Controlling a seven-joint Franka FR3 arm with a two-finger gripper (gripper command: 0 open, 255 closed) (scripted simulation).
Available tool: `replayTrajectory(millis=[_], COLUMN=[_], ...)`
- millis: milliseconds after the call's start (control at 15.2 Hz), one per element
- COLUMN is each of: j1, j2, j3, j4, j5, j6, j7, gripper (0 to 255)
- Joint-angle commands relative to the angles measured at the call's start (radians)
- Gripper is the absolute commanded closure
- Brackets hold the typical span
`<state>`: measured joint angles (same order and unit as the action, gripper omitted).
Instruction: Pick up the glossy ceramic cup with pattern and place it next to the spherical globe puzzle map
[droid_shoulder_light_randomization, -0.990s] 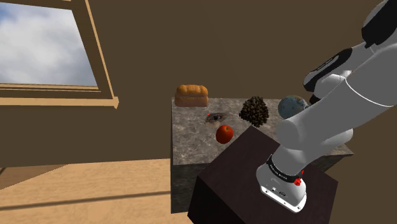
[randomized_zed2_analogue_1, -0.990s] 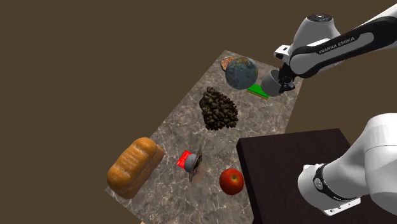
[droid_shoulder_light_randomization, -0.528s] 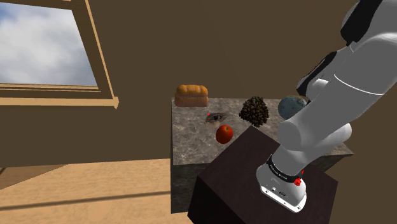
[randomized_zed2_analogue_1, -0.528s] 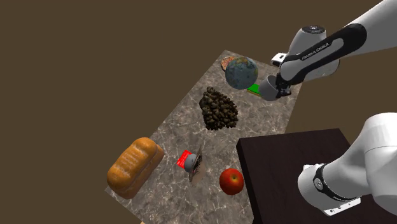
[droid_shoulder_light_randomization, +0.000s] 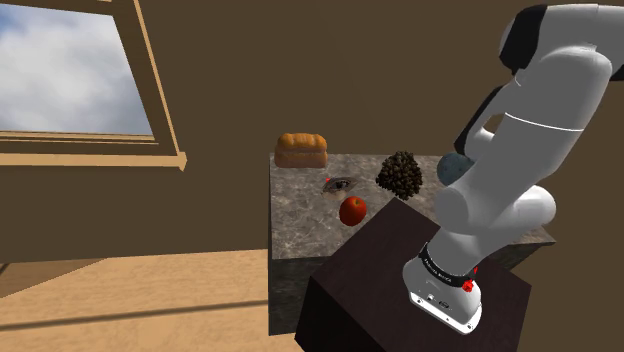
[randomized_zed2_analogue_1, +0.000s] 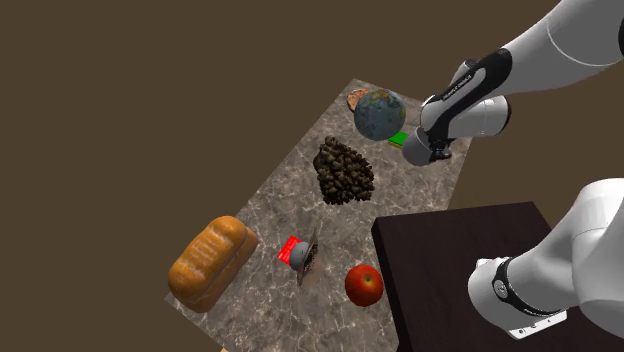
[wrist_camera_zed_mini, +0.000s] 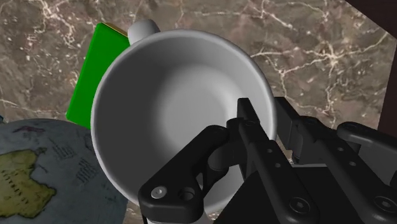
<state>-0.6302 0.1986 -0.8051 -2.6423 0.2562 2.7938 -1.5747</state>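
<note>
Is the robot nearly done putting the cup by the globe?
Nearly. Done: the gripper is shut on the rim of the grey cup, so it is picked up. In hand: the cup is right beside the globe, over a green flat thing. Left: rest it on the table and let go.

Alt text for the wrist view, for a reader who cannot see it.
The black gripper clasps the rim of a plain grey-white cup, seen from above. Close by are a globe and a flat green block on a marbled tabletop.
</note>
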Motion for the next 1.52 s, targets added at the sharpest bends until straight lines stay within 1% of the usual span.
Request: replayTrajectory(millis=[0, 330, 396, 924, 990, 1320, 1452], j1=[-0.041, -0.157, -0.196, -0.197, -0.198, -0.197, -0.073], j2=[0.036, 0.122, 0.151, 0.15, 0.151, 0.15, 0.067], j3=[0.057, 0.205, 0.253, 0.255, 0.256, 0.254, 0.106], j4=[0.005, 0.028, 0.038, 0.038, 0.039, 0.038, 0.01], j5=[0.074, 0.222, 0.266, 0.264, 0.265, 0.264, 0.133], j6=[0.025, 0.08, 0.099, 0.099, 0.099, 0.099, 0.045], j7=[-0.051, -0.158, -0.191, -0.189, -0.19, -0.189, -0.09], gripper=[255, 255, 255, 255, 0, 0, 0])
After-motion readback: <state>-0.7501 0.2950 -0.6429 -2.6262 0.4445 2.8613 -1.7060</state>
